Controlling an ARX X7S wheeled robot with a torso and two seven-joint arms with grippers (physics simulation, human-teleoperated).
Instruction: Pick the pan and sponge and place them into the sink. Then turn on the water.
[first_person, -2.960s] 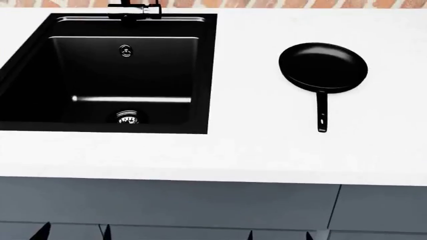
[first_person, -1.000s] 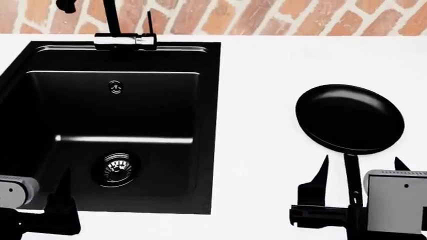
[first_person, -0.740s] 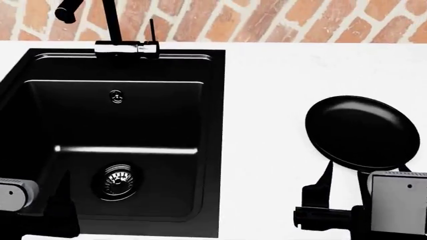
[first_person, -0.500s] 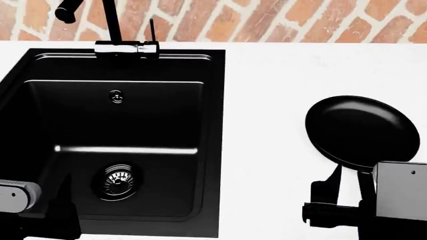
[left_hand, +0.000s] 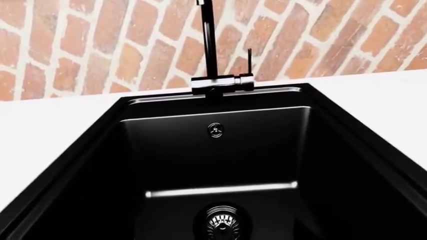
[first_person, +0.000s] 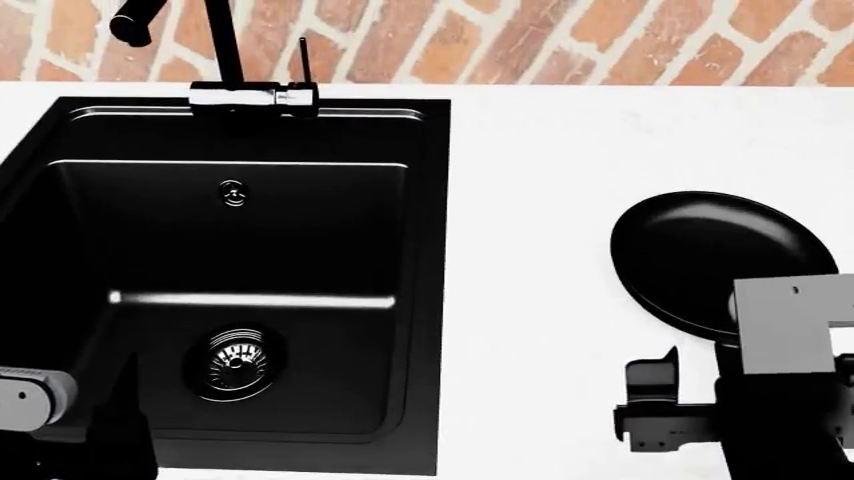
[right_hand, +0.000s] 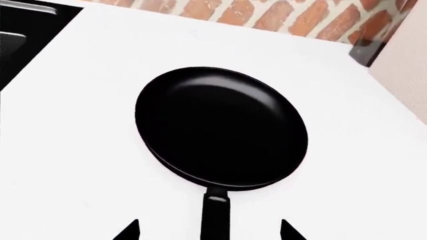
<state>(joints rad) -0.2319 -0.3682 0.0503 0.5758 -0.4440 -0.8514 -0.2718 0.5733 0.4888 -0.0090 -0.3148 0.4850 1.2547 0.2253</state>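
Here, pan (right_hand: 221, 129) round, matte black, thin handle between wide right claw (right_hand: 209, 230) tips.

A flat white countertop (first_person: 534, 250) runs up to a red brick wall (first_person: 561, 40) at its far edge. A large rectangular matte black sink (first_person: 427, 300) is set into its left part. A small round black frying pan (first_person: 707, 255) lies flat on the white surface, well right of the basin

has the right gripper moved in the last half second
Yes. In the head view the right gripper has shifted forward toward the wall, its body now covering more of the pan.
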